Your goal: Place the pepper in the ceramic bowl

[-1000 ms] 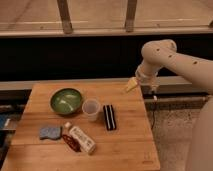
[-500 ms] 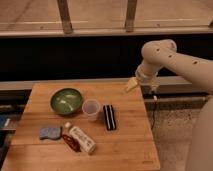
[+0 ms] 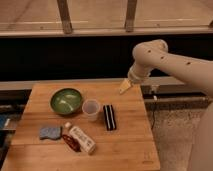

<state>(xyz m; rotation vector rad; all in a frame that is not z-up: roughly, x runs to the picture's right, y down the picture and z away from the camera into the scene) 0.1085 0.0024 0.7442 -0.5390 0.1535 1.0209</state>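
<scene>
Pepper (image 3: 71,143), dark red and slim, lies flat on the wooden table (image 3: 130,150), toward the front left as seen. It lies on a slant, one end toward the back left, the other toward the front right. White bottle (image 3: 82,139) lies on its side just beside the pepper, on the right of it and roughly parallel. Cannot tell whether the two touch. Bluish-grey pad (image 3: 50,132) lies flat on the wood just left of the pepper.

Green bowl (image 3: 66,100) stands upright farther back on the left part of the table, apart from the pepper, with a glossy, lighter green inside. Small whitish cup (image 3: 91,109) stands upright just right of the bowl, close to its rim. Flat black bar (image 3: 109,117) lies right of the cup, its length running front to back.

Gripper (image 3: 125,86) hangs over the back right part of the table, well apart from the pepper and the bowl, pointing down and leftward. Its fingers stand apart with nothing between them. White arm (image 3: 165,60) reaches in from the right of the view, bending at a rounded joint above the gripper. Speckled floor (image 3: 172,125) lies to the right of the table.
</scene>
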